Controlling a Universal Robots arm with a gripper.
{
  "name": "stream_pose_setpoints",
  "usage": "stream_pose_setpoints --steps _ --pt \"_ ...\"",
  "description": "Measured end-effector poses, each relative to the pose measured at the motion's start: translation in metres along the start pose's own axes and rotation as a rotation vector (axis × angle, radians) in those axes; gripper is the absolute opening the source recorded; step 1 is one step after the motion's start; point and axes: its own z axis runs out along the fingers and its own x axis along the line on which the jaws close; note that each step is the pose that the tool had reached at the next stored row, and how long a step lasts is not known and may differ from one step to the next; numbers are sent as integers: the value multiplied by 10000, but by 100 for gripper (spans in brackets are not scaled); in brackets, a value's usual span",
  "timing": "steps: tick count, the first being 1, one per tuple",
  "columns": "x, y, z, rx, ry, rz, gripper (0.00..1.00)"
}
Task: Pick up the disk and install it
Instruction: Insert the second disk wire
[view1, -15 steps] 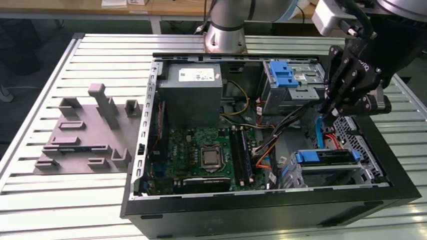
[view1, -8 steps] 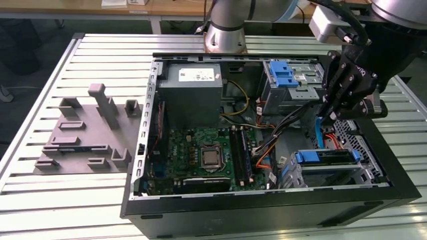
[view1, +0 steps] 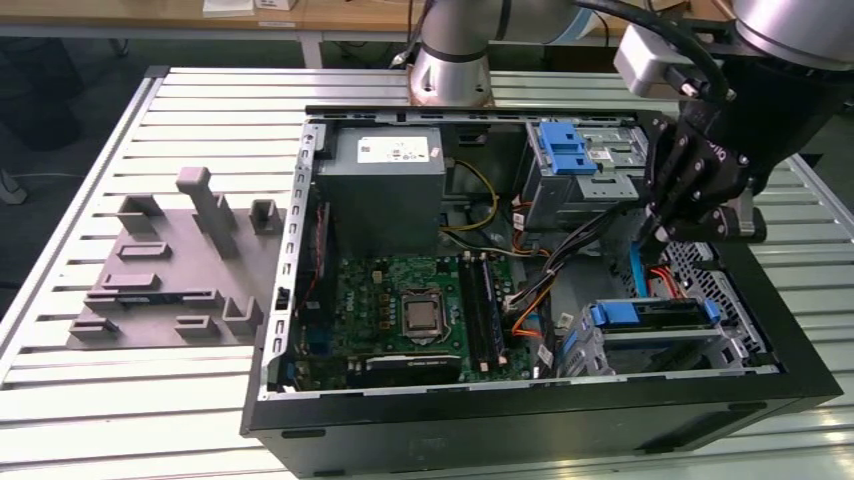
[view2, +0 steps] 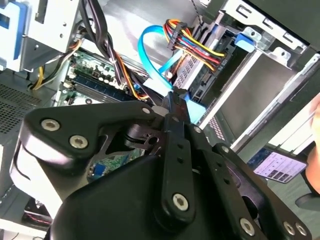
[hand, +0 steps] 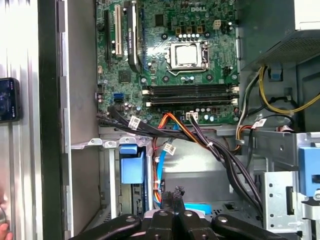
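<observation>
The hand (view1: 653, 237) hangs inside the open computer case (view1: 534, 425), low at the exterior view's right, just above the drive cage (view1: 731, 345). In the second wrist view its two black fingertips (view2: 172, 102) are pressed together with no gap between them. A light blue flat cable (view2: 150, 55) curves down and passes directly at the tips. I cannot tell whether the tips pinch this cable or are only touching it.

The disk (view1: 667, 316) is not in the hand. It sits in the drive cage below the hand, and the blue front of its carrier (view1: 614, 313) points to the inside of the case. I judge it is already seated, because it lies level in the slot. The bundle of coloured wires (view2: 192, 42) goes toward the same cage. So the hand is probably busy with the cabling beside the disk, not with carrying.

Further out lies the green motherboard (view1: 400, 300), and behind it the grey power supply (view1: 380, 190). The case stands on a slatted metal table (view1: 200, 110), next to a grey holder with several pockets (view1: 160, 270).

About writing: the power supply has a white sticker (view1: 394, 150), and small white tags (hand: 134, 121) are on the black cables, but I cannot read the print. A phone (hand: 7, 100) shows at the edge of the wrist views.
</observation>
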Motion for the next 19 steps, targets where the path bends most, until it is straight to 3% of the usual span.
stream_pose_setpoints --steps 6,7,12,14,19 --pt "0 0 9 25 412 12 12" --pt "0 0 11 29 483 14 18" --pt "0 -1 21 48 805 24 18" --pt "0 -1 25 52 858 26 18" --pt "-1 -1 31 53 879 27 20"
